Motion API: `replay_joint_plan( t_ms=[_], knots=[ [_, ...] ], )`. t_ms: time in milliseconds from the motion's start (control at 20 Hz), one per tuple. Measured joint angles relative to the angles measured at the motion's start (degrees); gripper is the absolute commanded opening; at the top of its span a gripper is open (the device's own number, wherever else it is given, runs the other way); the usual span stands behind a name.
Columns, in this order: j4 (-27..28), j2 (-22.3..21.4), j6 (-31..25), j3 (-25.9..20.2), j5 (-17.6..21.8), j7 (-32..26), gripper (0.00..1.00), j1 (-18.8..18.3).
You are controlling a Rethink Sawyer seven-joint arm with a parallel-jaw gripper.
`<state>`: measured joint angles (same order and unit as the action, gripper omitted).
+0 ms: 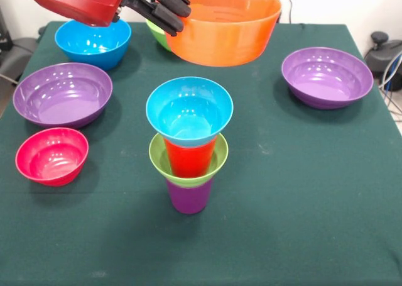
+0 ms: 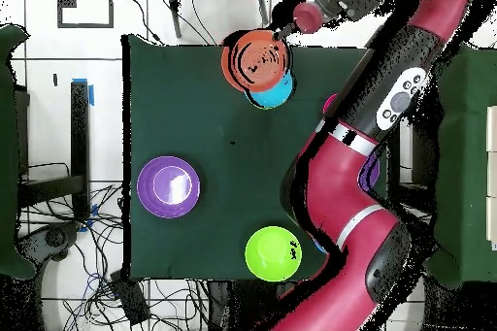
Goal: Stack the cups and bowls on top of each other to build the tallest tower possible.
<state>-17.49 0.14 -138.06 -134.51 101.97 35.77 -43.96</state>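
The tower (image 1: 188, 151) stands near the table's front, in the middle: a purple cup (image 1: 188, 197) at the base, a small lime green bowl (image 1: 162, 159) seated in it, a red cup (image 1: 188, 160) inside that, and a small blue bowl (image 1: 188, 113) on top. To its left lie a pink bowl (image 1: 51, 155) and, behind it, a wide purple bowl (image 1: 61, 94); a second wide purple bowl (image 1: 326, 77) sits well apart on the right. Farther back is a larger blue bowl (image 1: 93, 42). High up near the tower my gripper (image 1: 164, 8) carries the big orange bowl (image 1: 226, 25), the black fingers clamped on its rim, the bowl tilted and lifted off the table (image 1: 301, 192). A second lime green bowl (image 1: 158, 32) is partly seen behind it.

I judge that I am bringing the orange bowl to the tower. It is much wider than the blue top, so I should centre it well, level it first, and lower slowly, or the thin stack may tip.

The overhead view shows the orange bowl (image 2: 256, 60) already overlapping the tower's blue bowl (image 2: 277, 92), which the front view does not suggest. The arm (image 2: 359, 152) hides some of the bowls there, while the front view shows them.
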Motion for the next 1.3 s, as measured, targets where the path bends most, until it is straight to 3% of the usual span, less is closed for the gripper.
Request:
replay_joint_plan(
  t_ms=[550, 1300],
  knots=[
    [0.0, 0.0, 3.5, 0.0, 0.0, 0.0, 0.00, 0.0],
    [0.8, 0.0, 3.7, 0.3, 0.1, 0.0, 0.00, 0.0]
  ],
)
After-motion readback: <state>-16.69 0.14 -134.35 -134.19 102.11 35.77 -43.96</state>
